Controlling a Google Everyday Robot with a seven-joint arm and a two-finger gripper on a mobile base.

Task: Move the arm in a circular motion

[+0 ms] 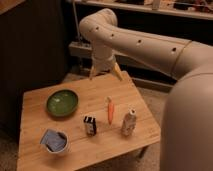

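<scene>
A green bowl (62,103) sits on the wooden worktop (95,145), and the other things are placed from it; an orange carrot (110,110) lies to its right, near the middle of the boards; a small black-and-white carton (90,125) stands to the bowl's lower right, just beside the carrot's near end; a pale bottle (129,122) stands upright farther right again, beyond the carrot; a white cup with a blue crumpled thing inside (54,141) rests in front of the bowl, near the worktop's front edge; nothing stands between these things and the space above them.

The worktop is light, planked wood on a speckled floor; behind the bowl the room is dim, with dark cabinet fronts and a pale ledge along the wall.

The arm (150,45), thick and cream-white with dark holes along it, reaches in from the right and bends down behind the bowl, over the worktop's far edge; its tool (105,74) hangs there with the two tan-tipped fingers spread apart, holding nothing and touching nothing.
</scene>
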